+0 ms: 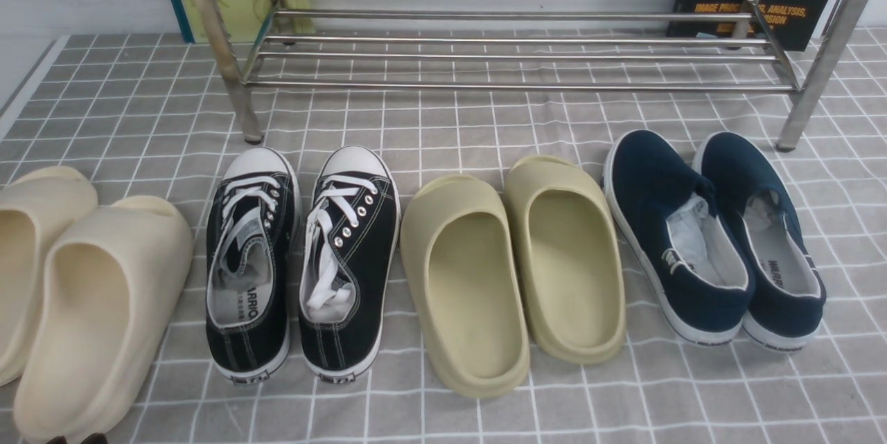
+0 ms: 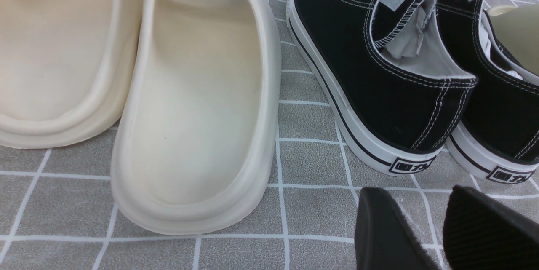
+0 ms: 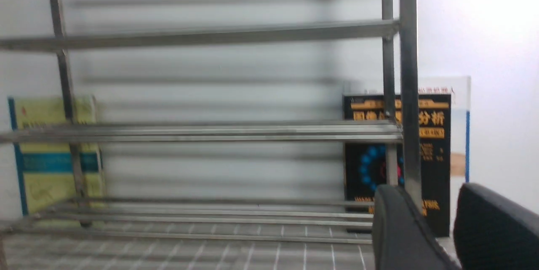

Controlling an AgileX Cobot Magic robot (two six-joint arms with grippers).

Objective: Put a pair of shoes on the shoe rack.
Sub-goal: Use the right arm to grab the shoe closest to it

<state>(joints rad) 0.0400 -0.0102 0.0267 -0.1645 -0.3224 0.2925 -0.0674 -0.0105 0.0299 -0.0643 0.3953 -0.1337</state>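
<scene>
Left gripper (image 2: 417, 196) and right gripper (image 3: 429, 192) gape empty; navy shoes (image 1: 651, 188) show, seemingly, "WARRIO" inside.

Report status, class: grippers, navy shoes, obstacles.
Left gripper open, empty, by the black sneakers. Right gripper open, empty, facing the rack. Navy shoes on the cloth before the rack, untouched. Olive slides close beside them.

Cream slides (image 1: 97, 305), black lace-up sneakers (image 1: 353, 257), olive slides (image 1: 464, 278) in a row on checked cloth (image 1: 450, 125)
</scene>
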